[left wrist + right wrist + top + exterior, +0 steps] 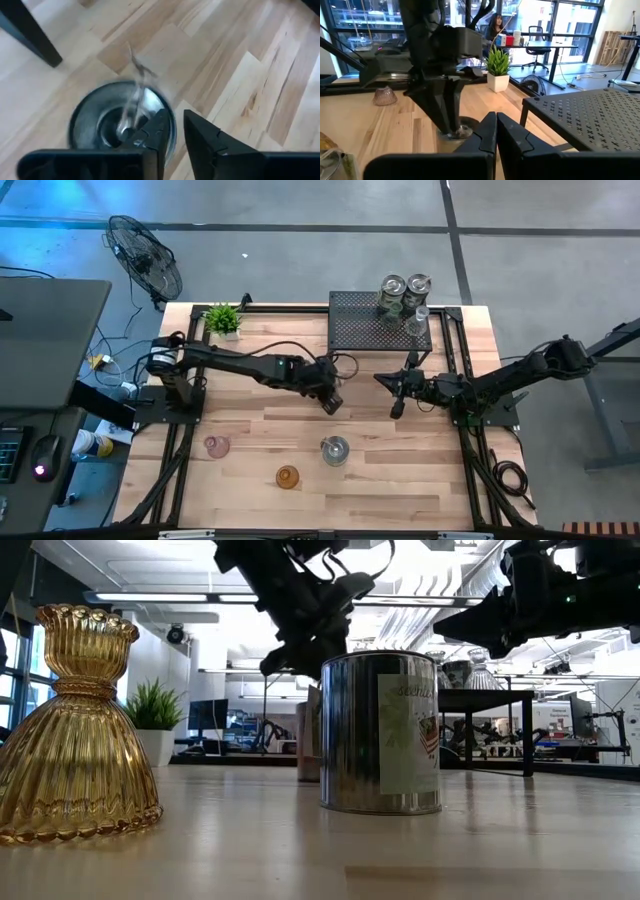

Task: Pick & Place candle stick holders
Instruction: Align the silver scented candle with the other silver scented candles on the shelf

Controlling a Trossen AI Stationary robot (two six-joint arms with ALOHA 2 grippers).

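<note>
Three holders sit on the front of the table [400, 500]: pink holder [216, 446], amber holder [288, 476], silvery holder [335, 450]. More stand on the black mesh rack [370, 330]. Left gripper [330, 402] hovers mid-table above a silvery holder, fingers [205, 140] narrowly apart, empty. Right gripper [397, 402] hovers nearby, fingers nearly together.

silvery holder [122, 120]: blurred, part hidden by left jaws | amber holder [75, 725]: edge-cut
</note>
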